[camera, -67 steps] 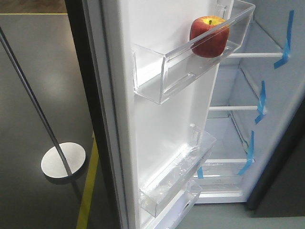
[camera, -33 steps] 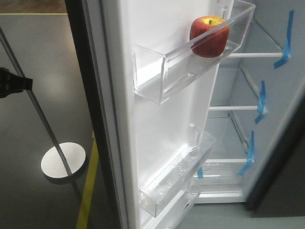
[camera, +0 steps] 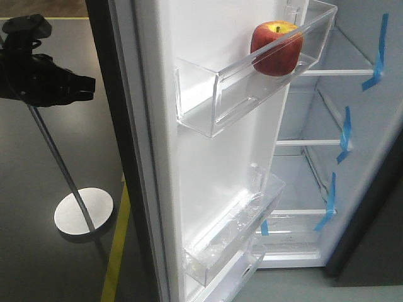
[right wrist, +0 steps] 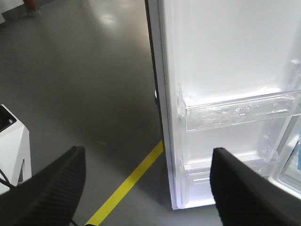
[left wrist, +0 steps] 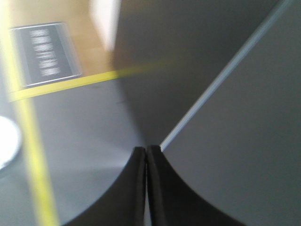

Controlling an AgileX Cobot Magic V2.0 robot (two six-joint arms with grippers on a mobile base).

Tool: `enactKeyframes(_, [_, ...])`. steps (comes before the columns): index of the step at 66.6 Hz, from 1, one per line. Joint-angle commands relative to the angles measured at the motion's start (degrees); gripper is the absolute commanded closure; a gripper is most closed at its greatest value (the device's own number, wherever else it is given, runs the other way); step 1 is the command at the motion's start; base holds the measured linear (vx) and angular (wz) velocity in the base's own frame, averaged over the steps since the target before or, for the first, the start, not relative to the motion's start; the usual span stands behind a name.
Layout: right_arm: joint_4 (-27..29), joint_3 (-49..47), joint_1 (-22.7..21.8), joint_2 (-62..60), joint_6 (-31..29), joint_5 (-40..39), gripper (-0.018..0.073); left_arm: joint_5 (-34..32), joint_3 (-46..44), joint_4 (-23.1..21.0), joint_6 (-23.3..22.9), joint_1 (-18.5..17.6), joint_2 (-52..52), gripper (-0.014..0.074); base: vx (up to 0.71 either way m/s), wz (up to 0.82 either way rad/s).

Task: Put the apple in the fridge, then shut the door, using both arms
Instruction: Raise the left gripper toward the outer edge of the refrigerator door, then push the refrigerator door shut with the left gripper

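Apple (camera: 276, 49) sits at the end of the top clear bin (camera: 239, 100) on the inner side of the door (camera: 208, 189), which stands open beside the white inside of the fridge (camera: 371, 163). It looks firm, smooth and round, so it may roll or knock the plastic if jolted; it seems to need no more gripping. The thing to handle now is the door: stiff, flat and probably fairly heavy, with no handle in view, so best moved by a steady push on its dark outer face, well away from the hinge. The left gripper (left wrist: 146, 151) hovers near that outer face, jaws pressed together on nothing, which suits a blunt push. The right gripper (right wrist: 148, 157) is held well away from the door, jaws spread wide and empty.
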Motion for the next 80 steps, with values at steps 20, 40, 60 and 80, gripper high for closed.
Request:
enactKeyframes(20, [1.77,-1.02,-0.31,1.17,-0.12,0.21,0.0034,4.06,-9.92,-9.43,1.81,-2.51,5.13,0.0603,0.00,0.00])
enactKeyframes(40, [1.83,-1.02,-0.31,1.17,-0.12,0.21,0.0034,5.50,-10.09,-10.44,3.34,-6.60,5.26,0.0603,0.00,0.00])
enactKeyframes(60, [1.82,-1.02,-0.31,1.17,-0.17,0.21,0.0034,6.04,-10.09,-10.46,4.86,-11.66,5.21,0.0603,0.00,0.00])
enactKeyframes(80, [1.82,-1.02,-0.31,1.17,-0.17,0.21,0.0034,6.22,-10.09,-14.08,8.11,-16.72,5.16,0.0603,0.00,0.00])
